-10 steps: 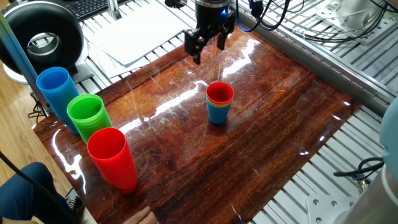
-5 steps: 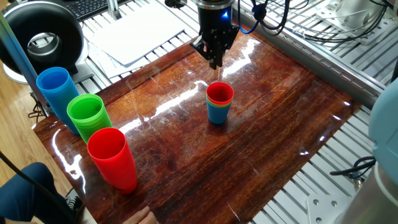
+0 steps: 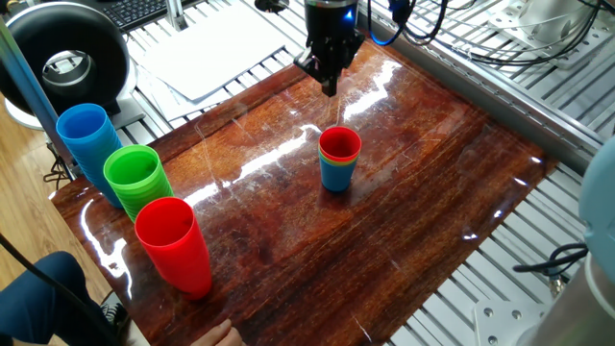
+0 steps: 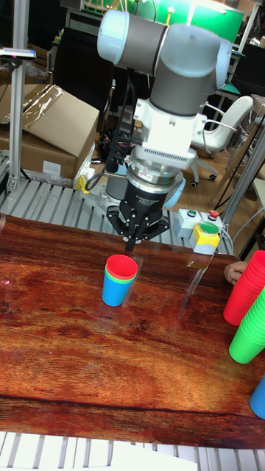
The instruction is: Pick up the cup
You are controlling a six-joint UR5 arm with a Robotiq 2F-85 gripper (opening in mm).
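Since a second ago the hand [image 3: 330, 85] has closed: its two fingers, then spread and seen side by side, now meet in the fixed view and come to a single narrow tip. It has shifted only slightly to the right, and the cups have not moved. In the tall fixed view the hand [image 4: 131, 241] hangs just above and a little behind the small stack, its fingertips close together and pointing straight down, apart from the rim and gripping nothing.

The cup [image 3: 339, 144], small and red, sits as the top piece of a nested stack near the middle of the desk [image 3: 423, 192], pushed down into a green cup [image 4: 118, 279] whose rim alone shows, and that in turn into a blue cup [image 3: 336, 176] that stands upright on the wood. The red cup's mouth faces up.

At the left end of the desk in the fixed view stand three taller stacks in a row: a blue stack [image 3: 85, 139] farthest, a green stack [image 3: 136, 180] beside it, and a red stack [image 3: 174, 244] nearest. All three are well apart from the small stack.
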